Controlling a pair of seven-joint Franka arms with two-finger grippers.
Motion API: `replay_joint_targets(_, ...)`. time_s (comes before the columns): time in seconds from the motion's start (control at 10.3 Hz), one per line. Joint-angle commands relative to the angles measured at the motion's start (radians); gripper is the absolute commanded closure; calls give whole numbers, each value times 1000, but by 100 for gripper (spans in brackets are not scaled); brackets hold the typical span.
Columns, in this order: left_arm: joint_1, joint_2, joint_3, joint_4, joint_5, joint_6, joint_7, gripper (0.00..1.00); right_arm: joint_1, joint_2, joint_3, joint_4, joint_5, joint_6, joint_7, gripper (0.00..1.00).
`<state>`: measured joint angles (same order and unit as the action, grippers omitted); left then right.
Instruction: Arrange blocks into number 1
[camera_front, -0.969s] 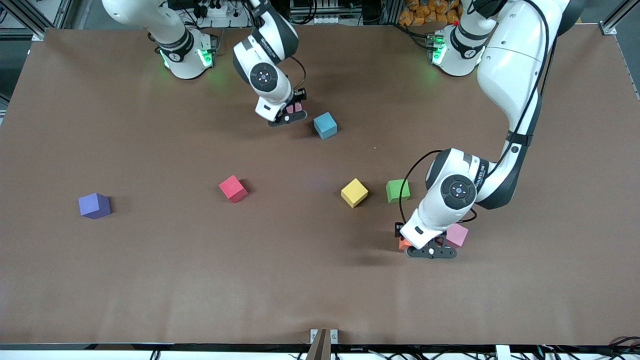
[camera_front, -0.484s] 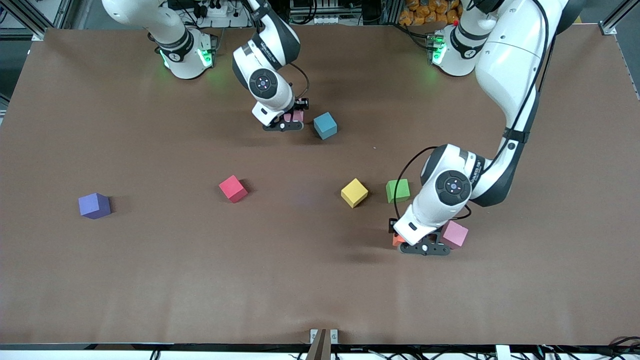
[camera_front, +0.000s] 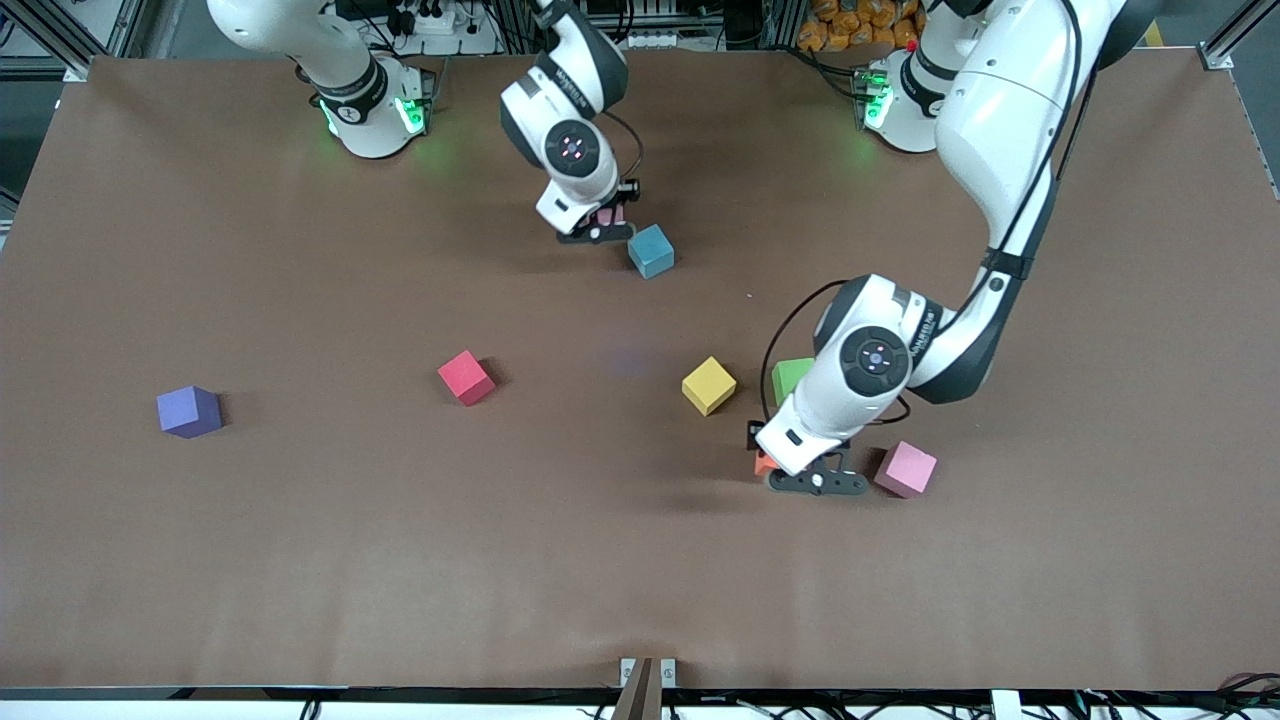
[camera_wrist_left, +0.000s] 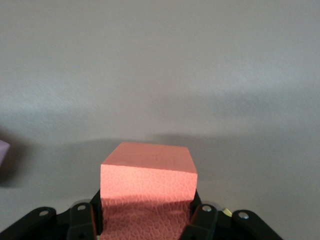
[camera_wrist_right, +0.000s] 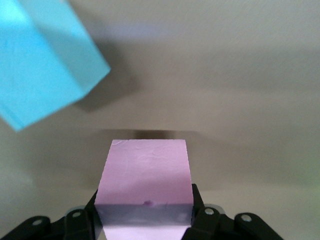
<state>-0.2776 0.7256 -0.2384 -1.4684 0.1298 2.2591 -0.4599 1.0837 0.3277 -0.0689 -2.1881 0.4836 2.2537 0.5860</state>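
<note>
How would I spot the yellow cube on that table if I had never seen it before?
Start at the brown table and find the white left arm reaching down from the top, its tool shut on a small orange cube. Toward the right arm's end from it, a small matte green cube and the small matte yellow cube sit side by side. It is the only yellow one.

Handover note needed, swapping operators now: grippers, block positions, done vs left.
Left gripper: shut on the orange block, beside the pink block on the table.
Right gripper: shut on the second pink block, just beside the blue block.
Loose on the table: purple block, red block, yellow block, green block, partly hidden by the left arm.
Done: two blocks gripped. Left: all placement; no "1" formed yet.
</note>
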Motion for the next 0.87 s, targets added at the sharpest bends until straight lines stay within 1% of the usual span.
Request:
replay_joint_targets(0.0,-9,-25,2,-18,-15,-48,-11,100,10,-15,0,-10,-22,-13,40,32)
replay_joint_targets(0.39,-9,-28,2,-10,-16,-64,-25,100,-7,-21,0,-53,-22,-17,54,30)
replay_joint_targets(0.48,-12,-28,2,-9,-15,-64,-35,100,-7,-21,0,-51,-20,-17,54,25)
replay_joint_targets(0.58,-12,-28,2,-9,-10,-64,-37,100,-8,-22,0,-50,-20,-17,55,4)
replay_joint_targets(0.68,-14,-29,2,-6,-10,-64,-39,100,-19,-36,-2,-50,-20,-17,52,0)
replay_joint_targets(0.77,-17,-37,1,-6,-12,-64,-42,100,-51,-71,-2,-50,-25,-38,37,0)
